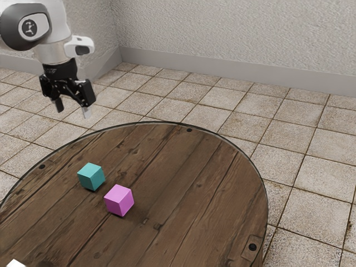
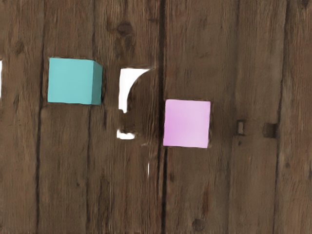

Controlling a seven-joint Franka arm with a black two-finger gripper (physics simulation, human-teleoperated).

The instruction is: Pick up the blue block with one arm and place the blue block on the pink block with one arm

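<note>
My gripper (image 1: 72,109) hangs well above the round wooden table (image 1: 194,183), at the exterior view's upper left, its jaws spread and holding nothing. The blue block (image 1: 91,176) rests on the planks near the pink block (image 1: 119,200). They stand apart, with bare wood between them in the wrist view.

Round wooden table (image 1: 194,183): blue block (image 1: 91,176), pink block (image 1: 119,200) near.
</note>
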